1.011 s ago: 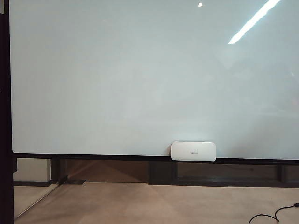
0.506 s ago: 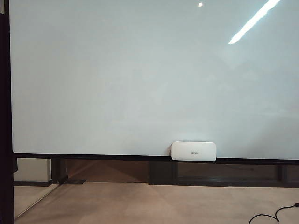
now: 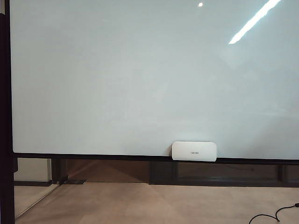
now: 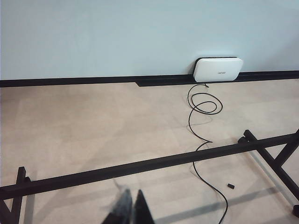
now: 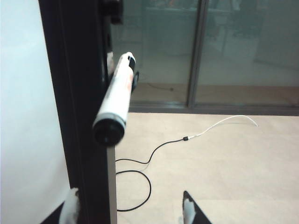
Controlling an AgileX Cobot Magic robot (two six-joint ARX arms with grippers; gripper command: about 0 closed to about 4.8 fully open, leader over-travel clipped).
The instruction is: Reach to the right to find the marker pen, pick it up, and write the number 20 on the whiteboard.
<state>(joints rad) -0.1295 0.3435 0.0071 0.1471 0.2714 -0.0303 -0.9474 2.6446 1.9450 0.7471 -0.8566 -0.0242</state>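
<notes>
On the exterior camera I see only the whiteboard [image 3: 149,79], blank, no digits on it, with a white pad [image 3: 194,151] on its bottom rail, right of centre; neither arm shows there. My left gripper [image 4: 131,210] hangs low over the beige floor [image 4: 93,126], fingers pressed together, clenched on nothing, near a black bar [image 4: 149,164] and a cable [image 4: 201,140]. My right gripper [image 5: 130,210] is spread wide and empty, just short of the marker [image 5: 116,100], which sticks out from the board's dark frame [image 5: 77,93] on the right.
</notes>
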